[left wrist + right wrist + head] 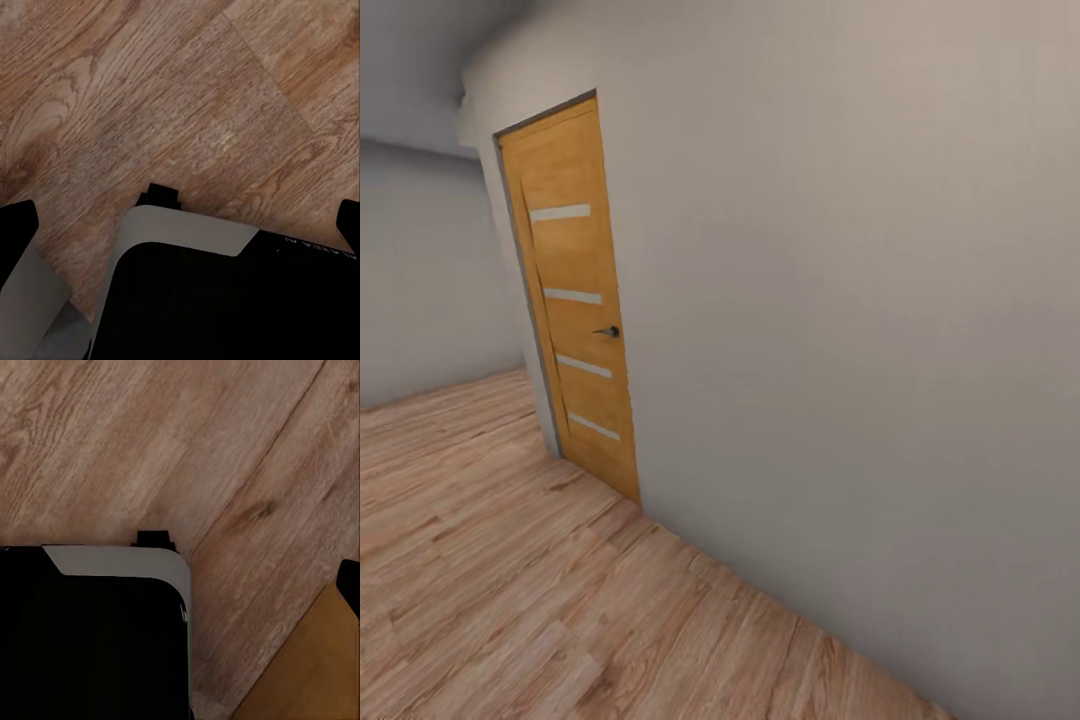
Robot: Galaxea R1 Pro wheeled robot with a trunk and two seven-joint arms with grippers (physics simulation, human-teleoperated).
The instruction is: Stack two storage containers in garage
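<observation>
The head view takes in a closed wooden door (573, 300) with four pale slots and a dark handle (609, 331), set in a plain grey wall (840, 330). Light wood-plank floor (510, 590) runs along the wall's foot.

Both wrist views look down at those planks past the robot's black, grey-edged base (187, 232). Dark finger tips (16, 221) sit at the edges of the left wrist view, widely spread, gripping nothing. In the right wrist view one dark tip (349, 585) shows; whether that pincer is open I cannot tell.
</observation>
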